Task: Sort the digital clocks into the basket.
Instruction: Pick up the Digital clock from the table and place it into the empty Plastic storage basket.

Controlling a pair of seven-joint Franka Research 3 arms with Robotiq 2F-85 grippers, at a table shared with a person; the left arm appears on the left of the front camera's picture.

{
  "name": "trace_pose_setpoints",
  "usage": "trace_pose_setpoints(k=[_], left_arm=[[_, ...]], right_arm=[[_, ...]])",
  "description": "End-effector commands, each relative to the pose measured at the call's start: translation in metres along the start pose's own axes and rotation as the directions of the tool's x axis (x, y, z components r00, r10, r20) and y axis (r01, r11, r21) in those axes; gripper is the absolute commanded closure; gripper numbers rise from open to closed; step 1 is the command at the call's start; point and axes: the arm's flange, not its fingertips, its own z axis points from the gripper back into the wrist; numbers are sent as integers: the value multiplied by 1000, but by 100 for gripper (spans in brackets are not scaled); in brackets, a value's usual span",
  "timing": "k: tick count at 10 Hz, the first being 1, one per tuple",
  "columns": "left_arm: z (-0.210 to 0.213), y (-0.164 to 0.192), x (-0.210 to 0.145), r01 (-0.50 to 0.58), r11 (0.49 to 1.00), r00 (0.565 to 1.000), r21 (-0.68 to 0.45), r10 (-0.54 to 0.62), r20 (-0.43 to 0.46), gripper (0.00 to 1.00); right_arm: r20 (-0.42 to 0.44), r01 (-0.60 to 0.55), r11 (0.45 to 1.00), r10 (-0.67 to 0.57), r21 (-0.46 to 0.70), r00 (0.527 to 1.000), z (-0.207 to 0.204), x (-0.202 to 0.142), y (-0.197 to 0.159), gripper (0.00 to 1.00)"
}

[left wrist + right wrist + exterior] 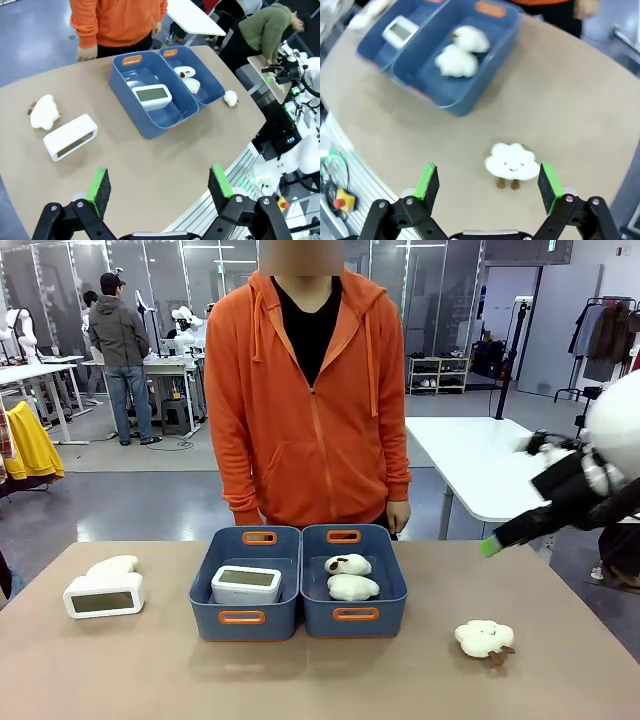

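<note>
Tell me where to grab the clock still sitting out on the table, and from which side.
Grip the clock at mid-length, pads on the screen face and the back, coming down from above with the open left tool. It stands on its long edge, so that span looks far shorter than its length. Mind the plush cloud close behind it.

A robotics lab is indicated: a white worktable (192,17) and a person (265,30) bent over equipment are seen far ahead of the jaws of the left gripper (159,172).
</note>
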Motion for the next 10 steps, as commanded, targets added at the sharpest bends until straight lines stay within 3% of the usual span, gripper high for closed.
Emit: trace_pose_setpoints(k=[1, 2, 3, 4, 5, 6, 7, 8, 9, 10], left_arm=[[0, 1, 0, 18, 999, 1000, -27, -18, 9, 0], [0, 1, 0, 18, 999, 1000, -27, -18, 9, 0], [0, 1, 0, 18, 999, 1000, -27, -18, 9, 0], [0, 0, 0, 0, 1000, 1000, 0, 0, 0, 0], [-13, -22, 11, 369, 895, 929, 252, -348, -125, 0], [-45, -23, 24, 538, 768, 841, 349, -461, -283, 0], [-76, -23, 31, 699, 655, 707, 287, -573, -414, 0], [-98, -21, 38, 778, 594, 605, 203, -621, -498, 0], [-120, -14, 39, 813, 577, 515, 79, -649, -561, 0], [-138, -5, 44, 869, 491, 420, 55, -677, -605, 0]], right_arm=[[51, 105, 994, -104, -20, 993, -7, -32, 16, 0], [32, 175, 984, -175, -4, 984, -15, -30, 15, 0], [22, 53, 998, -53, -17, 998, 6, -4, -12, 0], [22, 53, 998, -53, -17, 998, 6, -4, -12, 0], [22, 53, 998, -53, -17, 998, 6, -4, -12, 0], [22, 53, 998, -53, -17, 998, 6, -4, -12, 0], [22, 53, 998, -53, -17, 998, 6, -4, -12, 0], [22, 53, 998, -53, -17, 998, 6, -4, -12, 0], [22, 53, 998, -53, -17, 998, 6, -4, -12, 0], [22, 53, 998, -53, -17, 998, 6, -4, -12, 0]])
